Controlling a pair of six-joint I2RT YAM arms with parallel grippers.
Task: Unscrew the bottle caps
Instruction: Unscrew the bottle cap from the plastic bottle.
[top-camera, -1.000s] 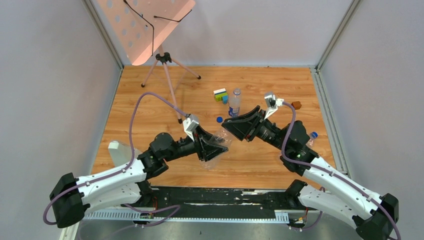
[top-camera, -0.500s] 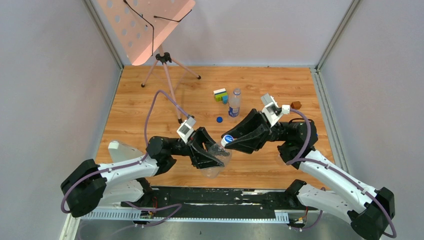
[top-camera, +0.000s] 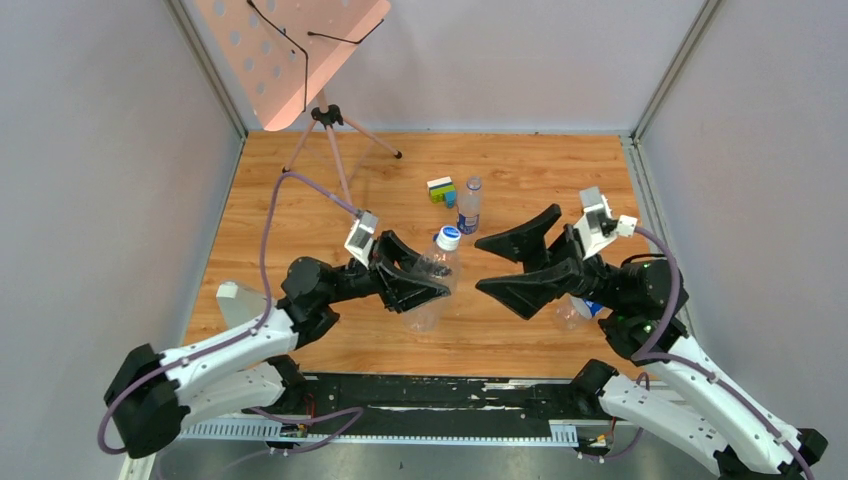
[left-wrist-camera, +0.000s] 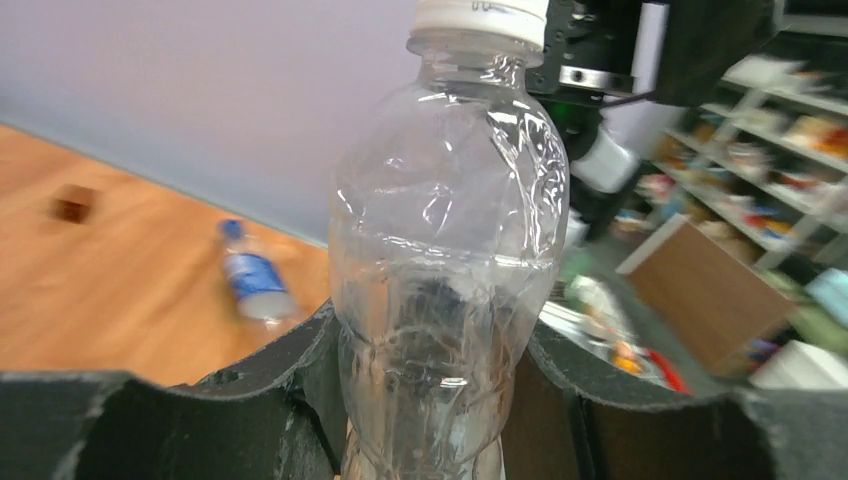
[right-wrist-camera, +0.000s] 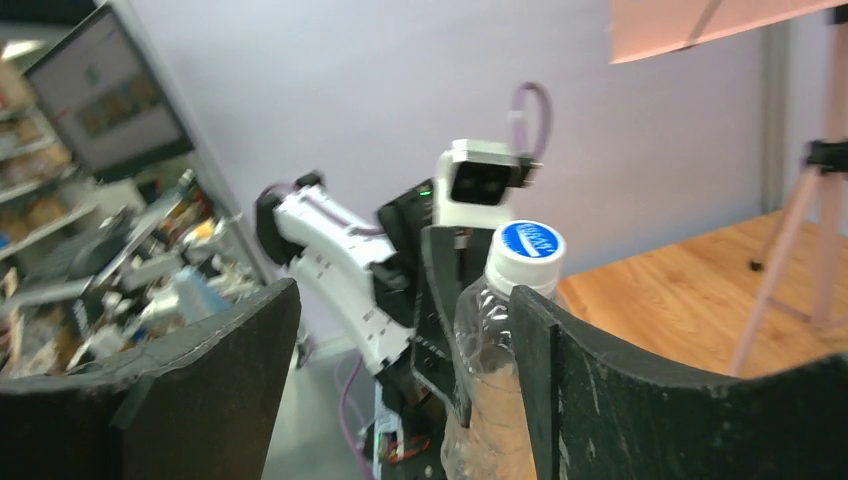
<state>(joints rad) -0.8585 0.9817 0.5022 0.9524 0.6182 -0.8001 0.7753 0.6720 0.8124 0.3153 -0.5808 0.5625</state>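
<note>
My left gripper (top-camera: 415, 285) is shut on the body of a clear unlabelled bottle (top-camera: 432, 290), held upright off the table. Its whitish cap (top-camera: 448, 238) with a blue top sits on the neck. In the left wrist view the bottle (left-wrist-camera: 450, 250) fills the gap between my fingers (left-wrist-camera: 290, 370), with the cap (left-wrist-camera: 482, 12) at the top edge. My right gripper (top-camera: 500, 263) stands open to the right of the cap, apart from it. The right wrist view shows the cap (right-wrist-camera: 530, 245) beside the right finger (right-wrist-camera: 570, 360), not between the jaws.
A labelled bottle (top-camera: 469, 207) stands behind, next to a toy block cluster (top-camera: 441, 190). Another labelled bottle (top-camera: 583, 308) lies under my right arm, also seen lying flat (left-wrist-camera: 250, 275) in the left wrist view. A small brown cube (left-wrist-camera: 72, 203) sits farther off. A tripod stand (top-camera: 325, 120) occupies the back left.
My right gripper has opened and drawn back to the right, off the cap. The left arm has shifted the bottle up and back; the cap stays on the neck.
</note>
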